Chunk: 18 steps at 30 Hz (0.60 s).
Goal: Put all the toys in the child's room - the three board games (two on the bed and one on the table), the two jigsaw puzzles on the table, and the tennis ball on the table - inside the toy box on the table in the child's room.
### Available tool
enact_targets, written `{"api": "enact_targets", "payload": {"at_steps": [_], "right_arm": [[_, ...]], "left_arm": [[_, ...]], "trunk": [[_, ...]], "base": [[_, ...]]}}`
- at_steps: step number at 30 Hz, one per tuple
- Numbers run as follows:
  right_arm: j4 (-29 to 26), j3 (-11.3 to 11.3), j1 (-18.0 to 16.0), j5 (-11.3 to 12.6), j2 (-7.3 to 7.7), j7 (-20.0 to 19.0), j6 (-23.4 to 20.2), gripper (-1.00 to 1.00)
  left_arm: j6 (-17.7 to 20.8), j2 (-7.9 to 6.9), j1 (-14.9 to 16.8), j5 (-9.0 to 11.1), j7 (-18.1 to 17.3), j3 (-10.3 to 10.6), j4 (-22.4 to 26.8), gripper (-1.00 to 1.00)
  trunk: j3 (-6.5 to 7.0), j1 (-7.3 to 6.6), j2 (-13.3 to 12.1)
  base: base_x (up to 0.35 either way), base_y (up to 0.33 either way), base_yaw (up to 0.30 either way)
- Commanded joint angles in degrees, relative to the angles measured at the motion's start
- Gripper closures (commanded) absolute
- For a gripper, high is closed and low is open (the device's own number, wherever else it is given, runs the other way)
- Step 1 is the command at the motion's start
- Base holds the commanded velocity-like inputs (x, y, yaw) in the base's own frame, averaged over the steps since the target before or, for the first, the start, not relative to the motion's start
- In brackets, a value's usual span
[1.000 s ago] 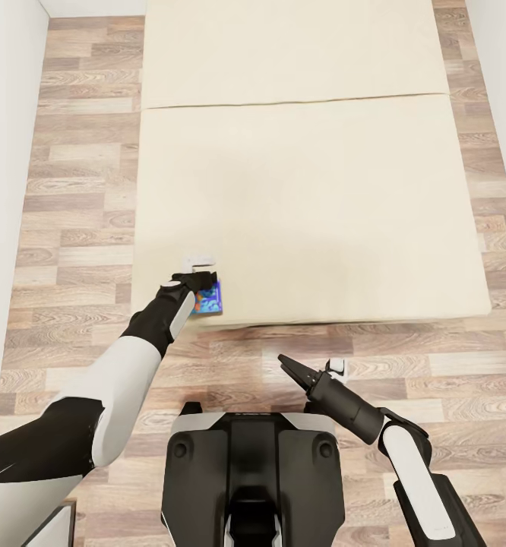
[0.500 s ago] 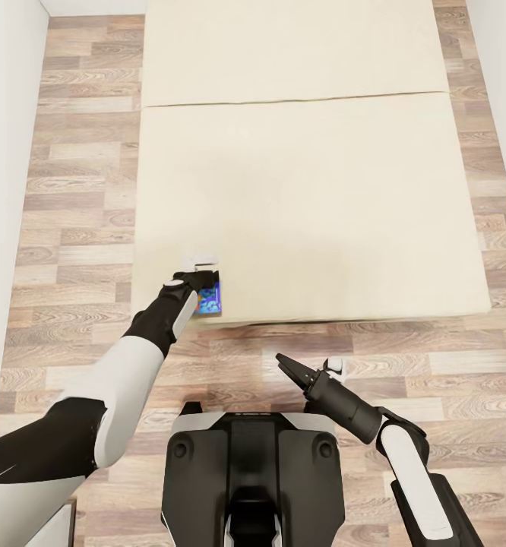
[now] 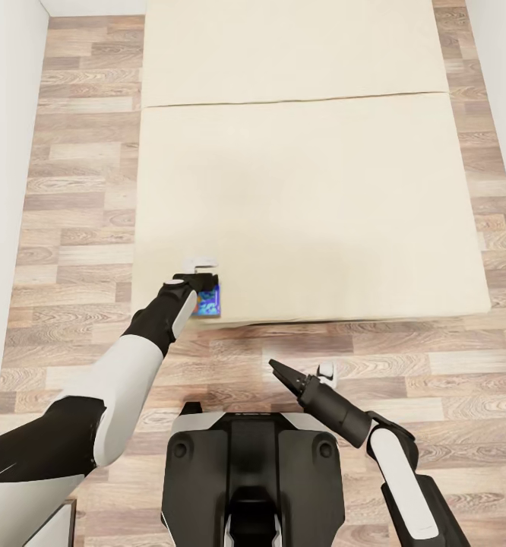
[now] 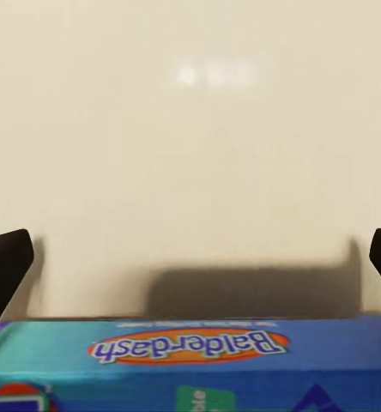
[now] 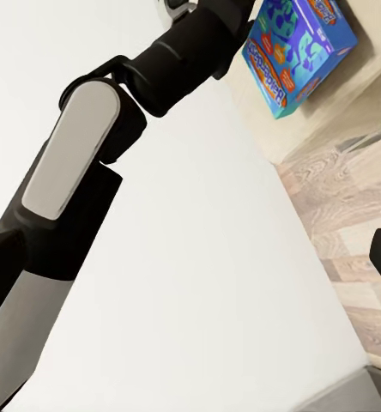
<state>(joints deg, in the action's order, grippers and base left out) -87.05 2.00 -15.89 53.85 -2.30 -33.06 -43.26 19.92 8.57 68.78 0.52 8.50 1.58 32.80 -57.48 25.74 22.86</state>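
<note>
A blue board game with orange-yellow art sits at the near left corner of the beige bed. My left gripper is on it. In the left wrist view the box fills the space between the two dark fingers, whose tips reach past it over the mattress. The right wrist view shows the box tilted under my left arm. My right gripper hovers over the floor before the bed, holding nothing, fingers apart.
Wood-plank floor runs along the bed's left and near sides. A white wall stands at the left. My dark base is just short of the bed's near edge.
My right arm has drawn back and to the left, toward my base. The left arm has barely moved, and the board game looks slightly more tilted.
</note>
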Motion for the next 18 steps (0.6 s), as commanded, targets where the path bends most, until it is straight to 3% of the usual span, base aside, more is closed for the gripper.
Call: {"api": "enact_targets", "payload": {"at_steps": [1,5,18], "right_arm": [[0.0,-0.1,0.0,0.2,-0.04,0.0,-0.4,-1.0],[0.1,-0.1,0.0,0.1,-0.07,0.0,-0.4,-1.0],[0.1,0.0,0.0,0.1,-0.07,0.1,-0.4,-1.0]], "left_arm": [[0.7,-0.03,0.0,0.4,0.4,0.0,0.0,-1.0],[1.3,0.03,0.0,-0.5,0.4,0.2,0.0,-1.0],[2.0,-0.04,0.0,-0.3,0.4,0.2,0.0,-1.0]], "trunk": [[-0.06,0.05,0.1],[-0.06,0.05,0.1],[-0.06,0.05,0.1]], "base": [[0.0,0.0,0.0],[0.0,0.0,0.0],[0.0,0.0,0.0]]}}
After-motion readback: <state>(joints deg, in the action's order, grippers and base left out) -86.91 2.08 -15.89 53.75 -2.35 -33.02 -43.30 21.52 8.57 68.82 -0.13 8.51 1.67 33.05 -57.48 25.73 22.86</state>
